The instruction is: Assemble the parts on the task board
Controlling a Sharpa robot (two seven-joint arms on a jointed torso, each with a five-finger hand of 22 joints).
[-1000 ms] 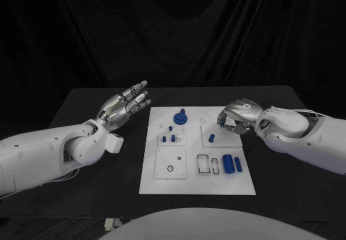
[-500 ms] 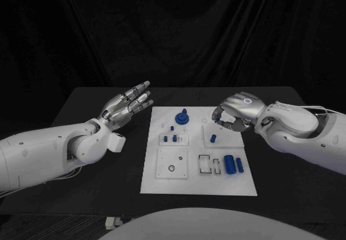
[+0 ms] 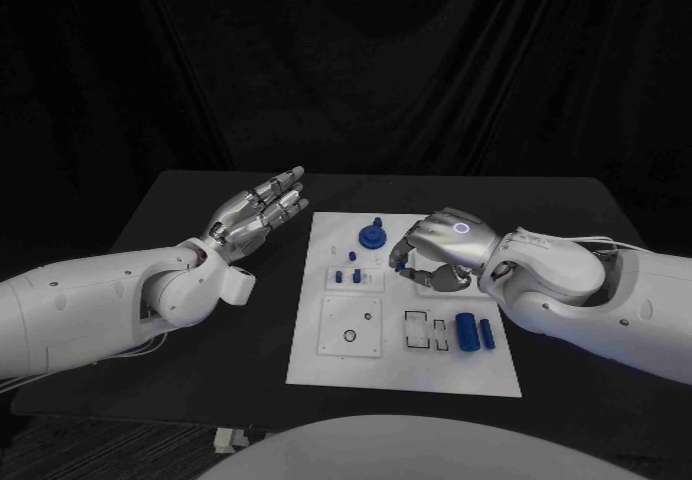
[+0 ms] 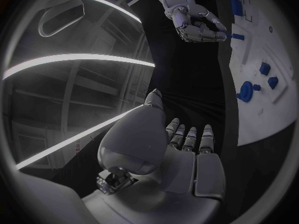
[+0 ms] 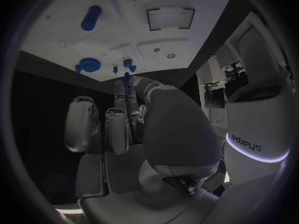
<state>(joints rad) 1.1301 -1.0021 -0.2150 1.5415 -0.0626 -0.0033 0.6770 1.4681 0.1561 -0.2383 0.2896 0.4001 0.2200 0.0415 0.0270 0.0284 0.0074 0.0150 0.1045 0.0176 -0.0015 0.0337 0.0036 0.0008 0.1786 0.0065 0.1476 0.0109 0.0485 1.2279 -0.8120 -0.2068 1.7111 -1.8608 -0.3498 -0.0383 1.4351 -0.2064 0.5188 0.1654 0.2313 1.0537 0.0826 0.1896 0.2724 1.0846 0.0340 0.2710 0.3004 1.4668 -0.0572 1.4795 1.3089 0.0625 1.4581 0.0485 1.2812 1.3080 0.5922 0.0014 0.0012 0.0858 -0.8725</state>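
The white task board lies in the middle of the black table. My right hand is curled over the board's far middle, and its fingertips pinch a small blue peg, which also sticks out from that hand as the small blue peg. My left hand is raised off the board's far left corner, fingers straight and apart, holding nothing. A blue round part stands at the board's far edge, and small blue pieces sit just nearer than it.
A blue cylinder and a thinner blue piece lie at the board's near right, beside two rectangular slots. A square plate with a ring and small holes sits at the near left. Bare black table surrounds the board.
My right hand has moved left across the board with the small blue peg already held in its fingertips. The left hand has stayed where it was.
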